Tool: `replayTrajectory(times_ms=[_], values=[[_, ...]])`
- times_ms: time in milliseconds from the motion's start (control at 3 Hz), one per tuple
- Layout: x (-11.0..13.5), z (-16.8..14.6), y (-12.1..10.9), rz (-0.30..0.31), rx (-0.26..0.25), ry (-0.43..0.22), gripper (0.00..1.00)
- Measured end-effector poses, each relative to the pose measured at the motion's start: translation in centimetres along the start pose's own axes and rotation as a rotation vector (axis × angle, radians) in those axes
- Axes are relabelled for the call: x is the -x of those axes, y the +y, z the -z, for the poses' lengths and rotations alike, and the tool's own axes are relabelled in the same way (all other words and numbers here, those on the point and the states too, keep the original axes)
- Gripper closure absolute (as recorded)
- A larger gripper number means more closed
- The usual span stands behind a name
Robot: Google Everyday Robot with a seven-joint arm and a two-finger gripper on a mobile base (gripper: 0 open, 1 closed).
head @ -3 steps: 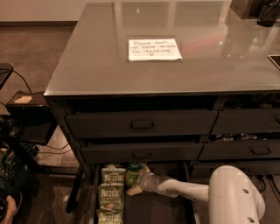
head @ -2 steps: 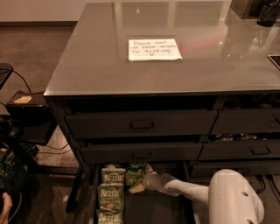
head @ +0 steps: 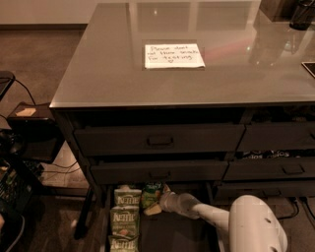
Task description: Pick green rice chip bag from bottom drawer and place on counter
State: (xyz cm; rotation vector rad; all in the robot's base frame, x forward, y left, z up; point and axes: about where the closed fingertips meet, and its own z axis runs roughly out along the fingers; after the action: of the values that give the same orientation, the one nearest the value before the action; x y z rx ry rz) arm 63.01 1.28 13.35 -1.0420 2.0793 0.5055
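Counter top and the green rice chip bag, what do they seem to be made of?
The counter looks like polished stone or laminate: glossy grey, reflective. The green rice chip bag seems thin plastic film, crinkled and shiny. The pincer is at it in the bottom drawer.

Dim room; brown carpet floor; pale wall.

A handwritten note lies on the table. Below, in the bottom drawer, three Kettle bags line the left side. The green rice chip bag sits right of the rearmost one, with the gripper at its right edge.
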Motion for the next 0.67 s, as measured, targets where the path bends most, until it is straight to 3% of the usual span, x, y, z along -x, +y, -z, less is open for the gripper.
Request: replayTrajectory(times_ms=[333,667], values=[[0.0,-1.5,0.5,-0.008,0.026,-0.001,0.0],[0.7,-2.8,1.3,0.004,0.057,-0.012,0.19]])
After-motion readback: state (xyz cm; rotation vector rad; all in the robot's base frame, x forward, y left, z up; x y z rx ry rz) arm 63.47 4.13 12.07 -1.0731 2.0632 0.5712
